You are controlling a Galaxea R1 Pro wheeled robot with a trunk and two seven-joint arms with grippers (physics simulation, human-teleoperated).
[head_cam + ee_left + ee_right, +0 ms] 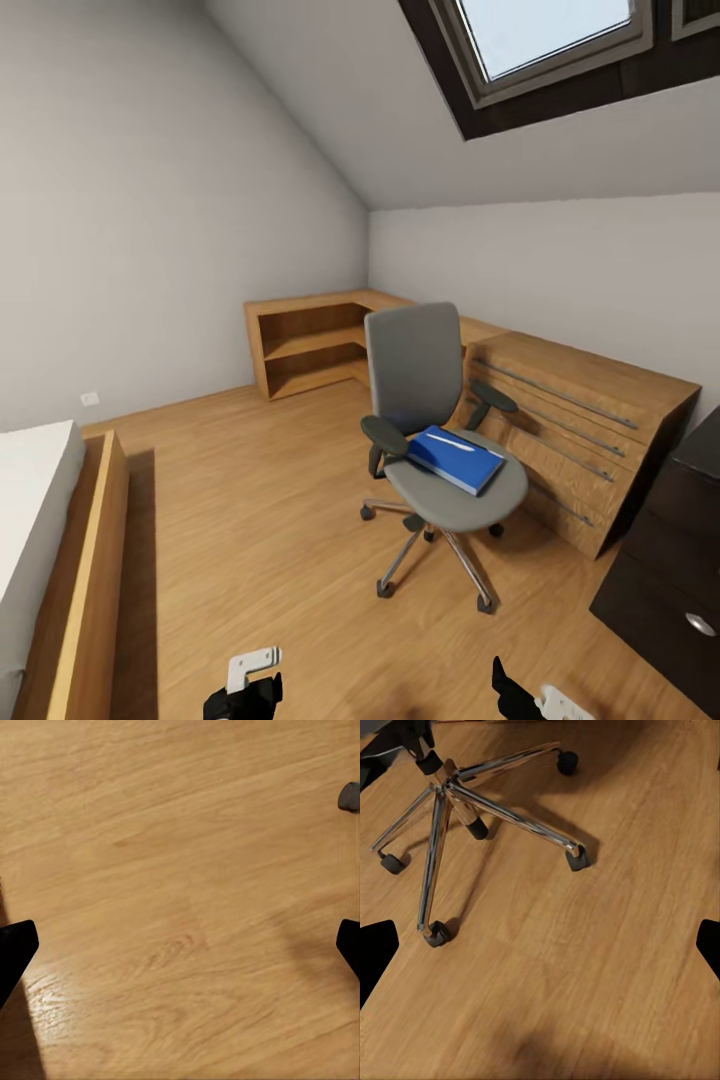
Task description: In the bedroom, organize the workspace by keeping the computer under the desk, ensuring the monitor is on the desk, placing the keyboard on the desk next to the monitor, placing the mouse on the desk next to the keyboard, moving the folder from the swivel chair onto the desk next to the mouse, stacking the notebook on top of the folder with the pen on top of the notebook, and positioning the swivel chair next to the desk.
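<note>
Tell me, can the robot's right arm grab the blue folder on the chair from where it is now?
Probably not yet. The folder lies on the swivel chair across bare floor, while the right gripper hangs low near the robot, open over the floor. Nothing blocks the way; the robot likely must roll closer.

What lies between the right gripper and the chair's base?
Bare wood floor: the right wrist view shows nothing between the right gripper and the chair base.

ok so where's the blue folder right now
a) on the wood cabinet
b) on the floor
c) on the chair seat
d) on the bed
c: the folder lies flat on the chair seat, with a thin pale stick-like thing on top of it.
</note>
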